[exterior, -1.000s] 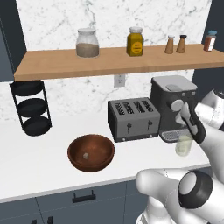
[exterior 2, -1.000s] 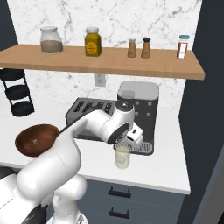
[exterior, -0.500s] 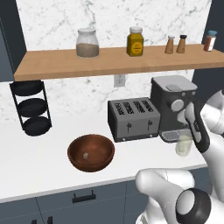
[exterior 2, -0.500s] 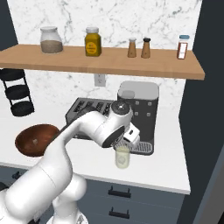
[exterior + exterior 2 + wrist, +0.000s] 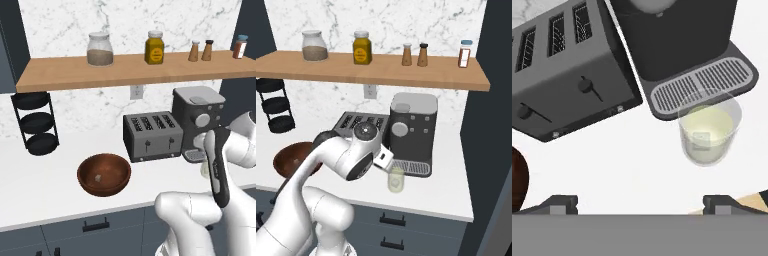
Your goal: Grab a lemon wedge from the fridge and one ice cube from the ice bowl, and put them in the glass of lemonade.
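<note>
White table [image 5: 45, 200] under a marble wall carries a grey coffee machine [image 5: 411, 131], with a four-slot toaster [image 5: 152, 135] just beside it and a dark wooden ice bowl [image 5: 104, 174] well off beyond the toaster, one pale ice cube [image 5: 98, 177] lying inside. Just in front of the coffee machine's drip grille stands the glass of lemonade [image 5: 708, 129], a small pale cube visible in its liquid. Hanging over the table near the glass, the gripper [image 5: 640, 202] has its fingertips [image 5: 559, 202] spread wide apart, holding nothing.
</note>
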Robot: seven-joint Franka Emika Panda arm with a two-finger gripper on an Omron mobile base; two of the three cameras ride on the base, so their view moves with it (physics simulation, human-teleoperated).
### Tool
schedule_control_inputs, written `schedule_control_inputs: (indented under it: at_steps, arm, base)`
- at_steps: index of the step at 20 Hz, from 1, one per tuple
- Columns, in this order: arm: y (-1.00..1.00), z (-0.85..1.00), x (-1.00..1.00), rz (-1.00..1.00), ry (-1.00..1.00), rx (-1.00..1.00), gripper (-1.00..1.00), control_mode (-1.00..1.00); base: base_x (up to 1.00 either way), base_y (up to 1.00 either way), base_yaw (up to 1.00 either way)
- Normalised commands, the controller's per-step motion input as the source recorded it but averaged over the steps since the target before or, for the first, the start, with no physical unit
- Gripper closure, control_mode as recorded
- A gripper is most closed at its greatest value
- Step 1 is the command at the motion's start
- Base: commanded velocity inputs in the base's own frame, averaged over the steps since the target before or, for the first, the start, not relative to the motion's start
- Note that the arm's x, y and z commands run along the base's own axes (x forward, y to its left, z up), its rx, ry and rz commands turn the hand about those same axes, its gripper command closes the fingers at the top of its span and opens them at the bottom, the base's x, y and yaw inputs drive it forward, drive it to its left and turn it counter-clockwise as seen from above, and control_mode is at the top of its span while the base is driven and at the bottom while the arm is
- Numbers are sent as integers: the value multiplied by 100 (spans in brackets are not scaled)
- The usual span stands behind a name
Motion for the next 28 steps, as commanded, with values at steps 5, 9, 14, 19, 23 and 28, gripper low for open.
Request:
schedule_control_inputs:
  at_steps: [5,9,14,19,23,28]
  arm:
    - [87,40,-3,9,4,-15,-100,-100]
    - [63,51,0,2,9,-10,-100,-100]
    - [20,42,-8,-1,6,-1,-100,-100]
    - [1,38,-41,0,1,0,-100,-100]
    - [0,6,-61,2,-9,3,-100,-100]
    - [0,2,-18,3,-5,0,-100,-100]
  base:
    - [0,0,0]
    - [0,0,0]
    - [0,0,0]
    - [0,0,0]
    - [0,0,0]
    - [0,0,0]
